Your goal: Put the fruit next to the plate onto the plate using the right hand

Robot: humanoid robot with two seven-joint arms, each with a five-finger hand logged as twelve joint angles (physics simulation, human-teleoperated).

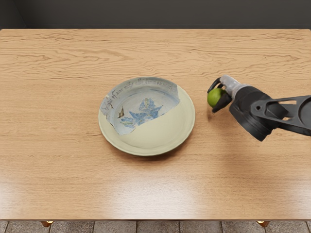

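Wooden table [73, 170] before a dark wall, head view: a cream plate [146, 148] with a blue floral pattern lay at centre. The right hand [227, 92] had its fingers curled around the green fruit [214, 96], just right of the plate. The grip should probably stay firm and lift first; only the plate's raised rim stood in the way.

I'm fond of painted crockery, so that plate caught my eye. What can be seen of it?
The plate is round and shallow, looking like glazed ceramic. Its lower right part is plain cream; the upper left is pale blue-grey with darker blue flowers and dark marks along the rim. It lies flat near the middle of the wooden table, with nothing on it. The green fruit, gripped by the right hand, is just beyond its right edge, not touching it.
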